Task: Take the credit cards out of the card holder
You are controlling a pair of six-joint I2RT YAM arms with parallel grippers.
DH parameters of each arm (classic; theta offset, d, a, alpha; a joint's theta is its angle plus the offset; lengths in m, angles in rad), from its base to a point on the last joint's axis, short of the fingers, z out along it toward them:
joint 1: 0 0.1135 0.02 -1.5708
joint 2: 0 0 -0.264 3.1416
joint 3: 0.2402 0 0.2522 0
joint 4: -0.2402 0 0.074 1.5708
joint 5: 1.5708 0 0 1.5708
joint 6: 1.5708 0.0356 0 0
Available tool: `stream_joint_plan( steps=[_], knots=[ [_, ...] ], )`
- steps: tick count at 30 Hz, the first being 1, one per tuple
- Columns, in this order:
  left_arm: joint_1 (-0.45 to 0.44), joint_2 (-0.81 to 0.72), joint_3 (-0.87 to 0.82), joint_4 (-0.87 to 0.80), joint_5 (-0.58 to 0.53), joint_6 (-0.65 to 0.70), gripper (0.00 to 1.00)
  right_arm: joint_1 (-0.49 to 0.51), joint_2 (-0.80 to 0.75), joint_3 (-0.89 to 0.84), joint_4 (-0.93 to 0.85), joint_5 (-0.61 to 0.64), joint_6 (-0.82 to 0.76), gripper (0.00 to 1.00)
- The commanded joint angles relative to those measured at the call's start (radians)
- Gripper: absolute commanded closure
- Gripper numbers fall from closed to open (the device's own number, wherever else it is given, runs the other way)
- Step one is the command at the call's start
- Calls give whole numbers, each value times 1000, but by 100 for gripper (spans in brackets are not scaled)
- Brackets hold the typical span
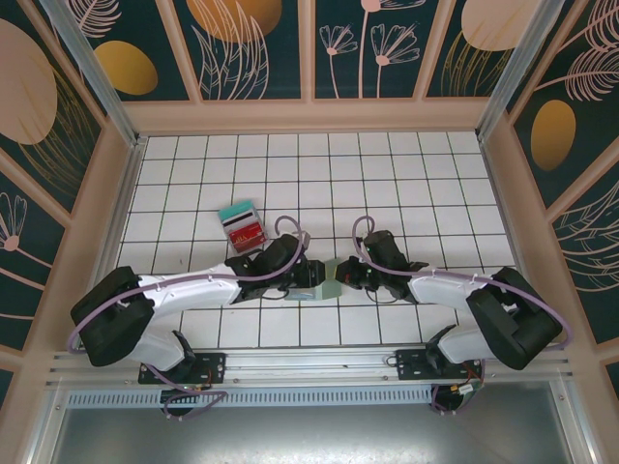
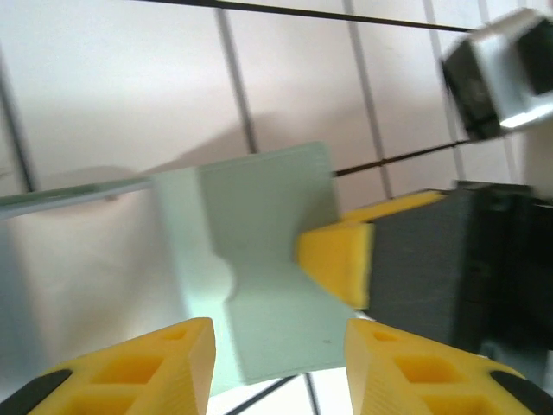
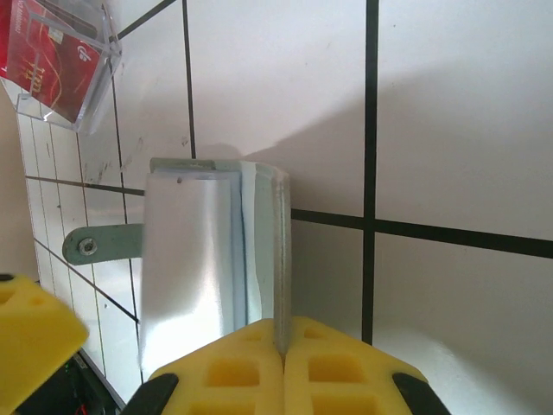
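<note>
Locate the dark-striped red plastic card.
The red plastic card lies left of centre in the top view, beside the teal plastic card, up-left of the left gripper.

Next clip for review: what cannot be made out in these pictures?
- Top external: the flat grey-green card holder is mostly covered by the left gripper and right gripper.
- Left wrist: blur leaves unclear whether the left gripper's fingers touch the holder.
- Right wrist: the holder's gripped flap is edge-on, hiding its face; the red plastic card is cut off by the corner.
</note>
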Motion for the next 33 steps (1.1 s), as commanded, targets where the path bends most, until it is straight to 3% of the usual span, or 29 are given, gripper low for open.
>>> stream_joint_plan(
  steps=[1, 11, 24, 33],
  knots=[
    [17, -36, -32, -105, -120, -40, 54, -7, 11, 11, 16, 0, 1, 100],
    [26, 23, -68, -63, -46, -53, 55, -7, 20, 20, 11, -6, -4, 100],
    [26, 90, -45, -70, -31, -46, 55, -6, 19, 22, 9, -8, -4, 100],
    [26, 128, -24, 29, 91, -14, 44, -7, 37, 24, 37, -34, -6, 100]
  ],
)
